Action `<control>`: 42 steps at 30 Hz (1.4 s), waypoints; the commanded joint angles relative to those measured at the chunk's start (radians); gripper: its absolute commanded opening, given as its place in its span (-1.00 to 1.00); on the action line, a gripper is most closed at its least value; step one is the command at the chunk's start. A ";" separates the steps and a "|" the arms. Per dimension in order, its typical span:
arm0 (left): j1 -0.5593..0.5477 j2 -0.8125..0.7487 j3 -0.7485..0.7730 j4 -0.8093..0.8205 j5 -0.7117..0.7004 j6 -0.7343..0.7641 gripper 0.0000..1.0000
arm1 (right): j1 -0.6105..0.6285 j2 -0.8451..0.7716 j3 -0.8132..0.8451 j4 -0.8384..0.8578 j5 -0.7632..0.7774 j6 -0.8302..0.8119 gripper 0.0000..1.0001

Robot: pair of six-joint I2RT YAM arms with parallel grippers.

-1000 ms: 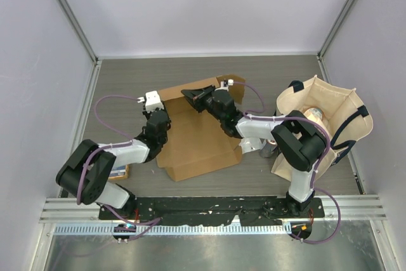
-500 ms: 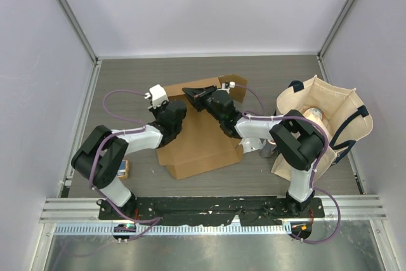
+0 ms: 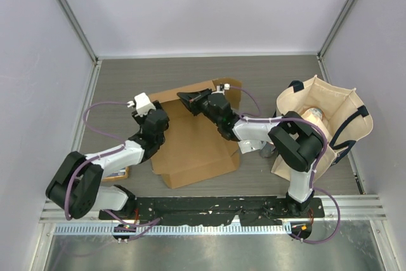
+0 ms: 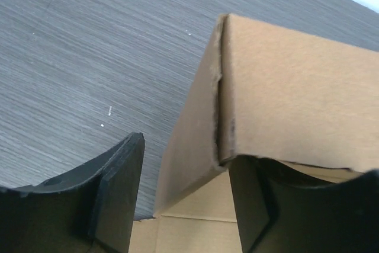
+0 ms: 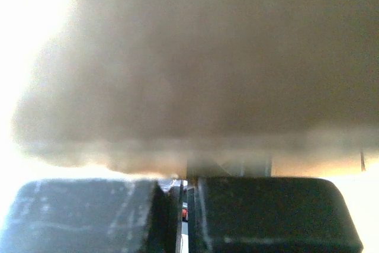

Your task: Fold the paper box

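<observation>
At the lower left of the top view, a small packet [image 3: 119, 172] is seen on the grey table [image 3: 127, 80], mostly hidden under the left arm. Just right of it, the left gripper [image 4: 186, 152] is set at the left edge of the paper box [image 3: 196, 147]. In the left wrist view its fingers [image 4: 112, 188] are spread apart, with a corner of the box's cardboard side wall standing between them - nothing is clamped.

The brown corrugated box lies in the middle of the frame, between the two arms, turned at a slant and partly folded, with a flap raised at its far edge.

At that far edge the right gripper [image 3: 184, 98] is pointed toward the left. In the right wrist view its fingers are pressed together - blurred brown cardboard fills the view just beyond them, and whether any of it is pinched cannot be told.

At the right of the frame a beige tote bag [image 3: 330, 109] with dark handles stands open, well apart from the box.
</observation>
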State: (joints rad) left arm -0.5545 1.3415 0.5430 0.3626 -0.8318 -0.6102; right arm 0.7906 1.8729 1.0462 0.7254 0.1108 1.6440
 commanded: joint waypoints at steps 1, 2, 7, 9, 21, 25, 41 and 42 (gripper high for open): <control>0.008 -0.051 -0.008 0.064 0.071 0.047 0.25 | 0.006 0.003 0.006 0.045 -0.011 0.005 -0.97; 0.010 -0.047 0.000 0.049 0.065 0.053 0.25 | 0.007 0.002 0.006 0.043 -0.010 0.005 -0.97; 0.010 0.002 0.031 0.032 0.021 0.041 0.09 | 0.007 0.000 0.008 0.040 -0.005 0.016 -0.97; 0.008 0.045 0.054 0.022 -0.010 0.032 0.01 | 0.007 0.000 0.009 0.042 -0.005 0.026 -0.96; 0.008 0.259 0.198 -0.061 -0.163 -0.022 -1.00 | 0.009 -0.001 0.025 0.040 0.015 0.051 -0.97; 0.010 0.181 0.111 0.059 -0.026 0.036 -0.74 | 0.001 -0.004 0.009 0.035 0.021 0.025 -0.96; 0.173 -0.407 -0.219 0.115 0.453 -0.025 0.43 | -0.013 0.017 0.043 0.023 0.015 0.063 -0.90; 0.176 -0.394 -0.210 0.101 0.453 -0.019 0.38 | -0.014 0.019 0.044 0.022 0.016 0.066 -0.89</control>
State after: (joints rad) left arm -0.3954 0.9470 0.3244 0.4538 -0.4740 -0.6224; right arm 0.7769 1.8835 1.0504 0.7330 0.1280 1.6798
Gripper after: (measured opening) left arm 0.727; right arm 0.050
